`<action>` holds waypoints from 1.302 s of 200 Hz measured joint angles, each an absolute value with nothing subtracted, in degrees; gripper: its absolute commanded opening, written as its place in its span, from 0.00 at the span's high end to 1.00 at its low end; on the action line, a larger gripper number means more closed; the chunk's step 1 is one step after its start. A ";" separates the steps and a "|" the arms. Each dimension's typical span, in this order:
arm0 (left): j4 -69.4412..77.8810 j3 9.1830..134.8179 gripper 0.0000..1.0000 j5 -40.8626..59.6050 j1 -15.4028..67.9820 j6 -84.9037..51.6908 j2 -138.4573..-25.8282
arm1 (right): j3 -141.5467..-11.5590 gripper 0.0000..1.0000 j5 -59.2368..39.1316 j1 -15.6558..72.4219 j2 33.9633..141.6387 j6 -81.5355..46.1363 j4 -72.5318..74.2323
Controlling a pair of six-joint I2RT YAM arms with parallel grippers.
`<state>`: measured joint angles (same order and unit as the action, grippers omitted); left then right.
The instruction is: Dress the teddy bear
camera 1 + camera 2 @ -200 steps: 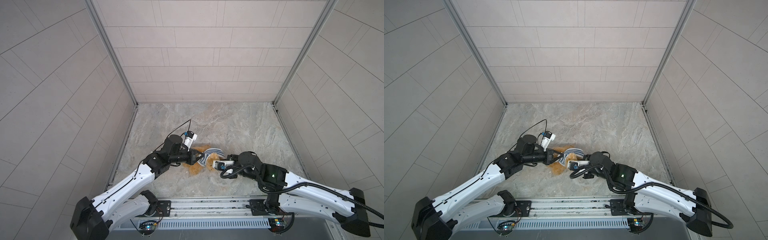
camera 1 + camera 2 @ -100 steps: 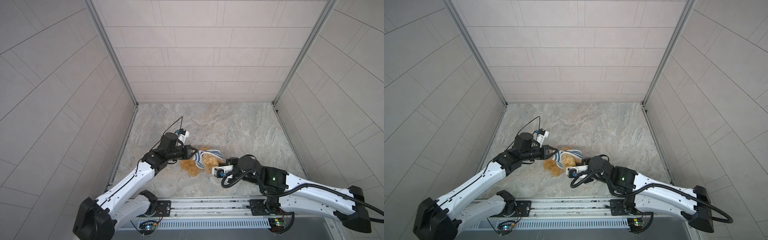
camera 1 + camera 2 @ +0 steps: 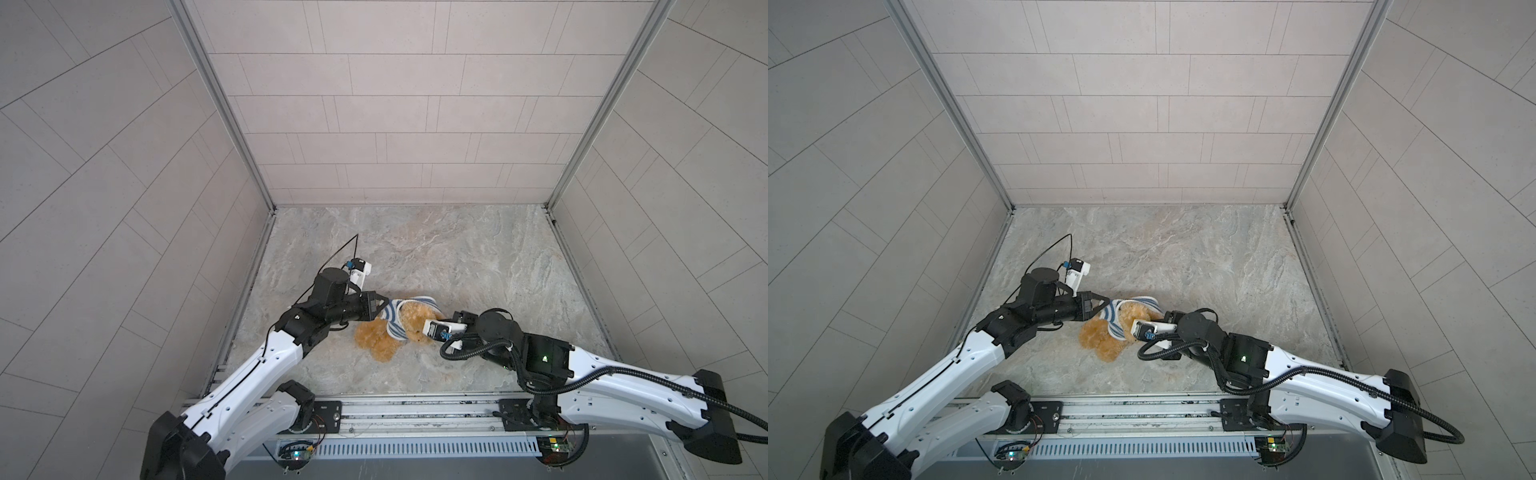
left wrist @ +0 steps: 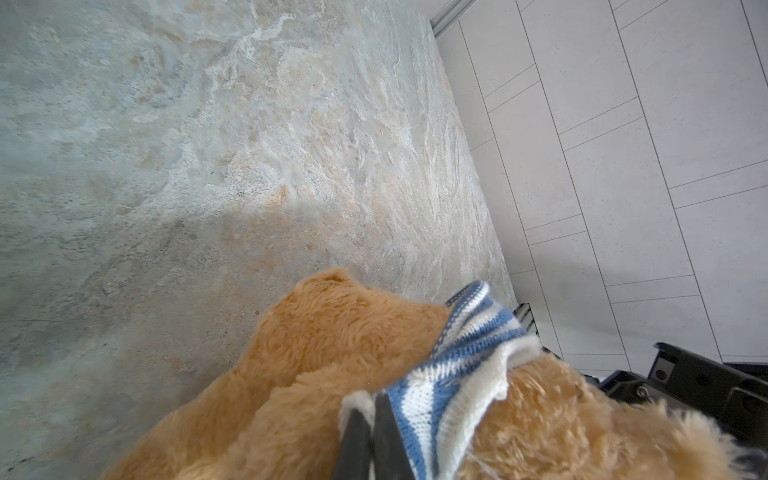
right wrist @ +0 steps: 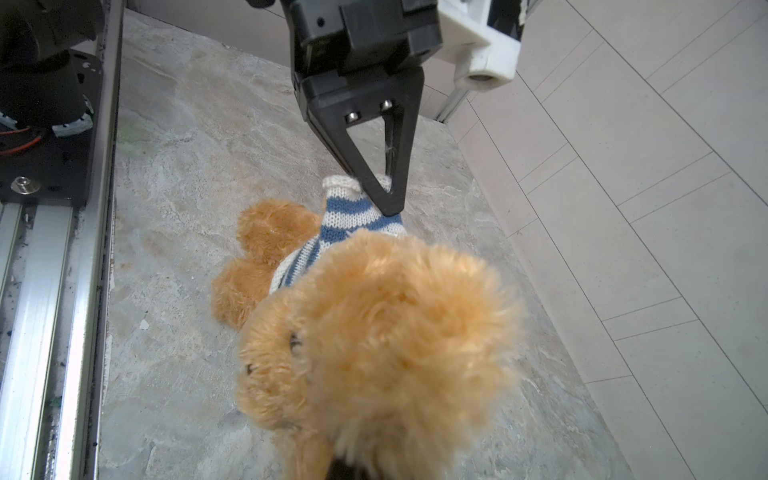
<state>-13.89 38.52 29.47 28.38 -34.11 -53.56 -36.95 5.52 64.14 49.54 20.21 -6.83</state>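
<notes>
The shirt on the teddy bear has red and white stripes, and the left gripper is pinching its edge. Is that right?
Almost. The shirt has blue and white stripes, not red and white ones. The right wrist view shows this clearly. The rest is right: the shirt is on the teddy bear, and the left gripper is pinching its edge.

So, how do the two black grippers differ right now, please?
The left gripper pinches the blue-and-white striped knit shirt; the right gripper seems closed on the head of the fluffy golden-brown teddy bear. The left shows plainly in both top views; the right is mostly hidden under its wrist camera. Both are shut.
</notes>
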 measured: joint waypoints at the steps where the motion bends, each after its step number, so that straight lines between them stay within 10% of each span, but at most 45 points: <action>1: -13.89 38.52 0.86 29.45 28.38 -34.09 -53.56 | -36.97 1.00 5.56 64.14 49.60 19.94 -6.83; 126: -13.63 38.20 0.40 21.28 27.73 -28.86 -45.60 | -47.81 1.00 15.77 60.60 56.49 -32.16 -10.46; 260: 12.49 28.05 0.43 12.86 53.25 -45.28 -55.81 | -38.54 1.00 29.19 57.69 50.92 -59.68 0.19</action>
<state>12.49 28.05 12.86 53.25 -45.28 -55.81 -38.54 29.19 57.69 50.92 -59.68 0.19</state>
